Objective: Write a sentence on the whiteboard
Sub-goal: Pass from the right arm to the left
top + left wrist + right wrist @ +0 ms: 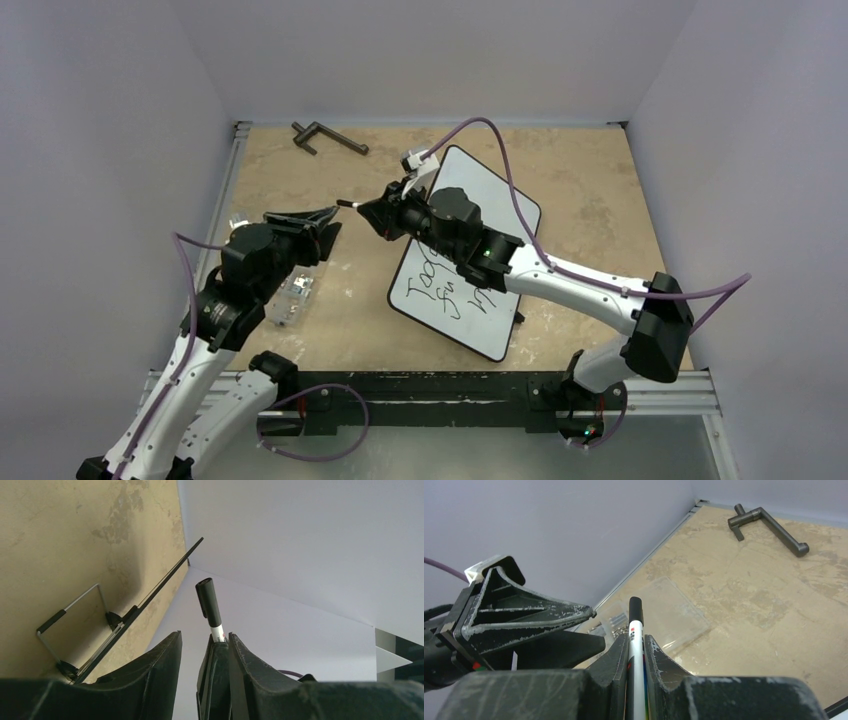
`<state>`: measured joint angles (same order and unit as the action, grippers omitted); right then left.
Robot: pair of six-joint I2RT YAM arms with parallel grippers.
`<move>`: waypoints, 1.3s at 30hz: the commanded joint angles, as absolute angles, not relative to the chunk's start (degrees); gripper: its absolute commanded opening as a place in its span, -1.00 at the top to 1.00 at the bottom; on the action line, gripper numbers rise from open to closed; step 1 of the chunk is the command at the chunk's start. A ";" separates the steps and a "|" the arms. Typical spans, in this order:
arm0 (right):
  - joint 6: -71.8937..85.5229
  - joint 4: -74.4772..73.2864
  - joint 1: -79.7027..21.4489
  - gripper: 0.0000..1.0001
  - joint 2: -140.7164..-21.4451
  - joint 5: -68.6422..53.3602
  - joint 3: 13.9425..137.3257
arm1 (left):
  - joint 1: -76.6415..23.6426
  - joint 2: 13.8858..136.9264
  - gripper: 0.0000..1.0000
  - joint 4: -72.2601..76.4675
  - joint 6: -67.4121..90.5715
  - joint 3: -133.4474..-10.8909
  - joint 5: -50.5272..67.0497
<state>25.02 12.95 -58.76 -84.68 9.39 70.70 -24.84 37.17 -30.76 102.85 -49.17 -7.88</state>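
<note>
The whiteboard (472, 172) lies tilted at centre right, its edge a thin black line in the left wrist view (170, 575). The sentence (440, 290) is black slanted lettering starting "Tod"; my right arm hides the rest. My right gripper (372, 212) (636, 642) is shut on a white marker with a black cap (350, 206) (636, 630), held above the table left of the board. My left gripper (325, 222) (204, 634) (596, 627) is open, facing the marker's capped end (207, 600), which stands close to its right finger.
A clear plastic box of screws (295, 290) (664, 612) lies under the left arm. A dark metal crank handle (328, 138) (769, 527) lies at the far left. The board's wire foot (75, 625) sticks out. Walls enclose the table on three sides.
</note>
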 commanded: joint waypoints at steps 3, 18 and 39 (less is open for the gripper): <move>22.47 18.65 -58.88 1.00 -82.30 5.10 69.19 | -24.93 38.72 0.26 -27.44 102.30 -51.83 -7.35; 18.54 23.84 -58.89 1.00 -81.12 -3.11 65.34 | -24.93 41.57 0.53 -24.93 104.16 -51.10 -5.15; 14.29 17.03 -58.89 -0.14 -79.47 -1.75 66.72 | -24.57 39.82 1.00 -25.89 104.13 -49.66 -6.04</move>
<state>16.34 19.53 -58.74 -82.94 -2.92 64.90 -24.77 41.47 -27.11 104.88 -49.41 -6.24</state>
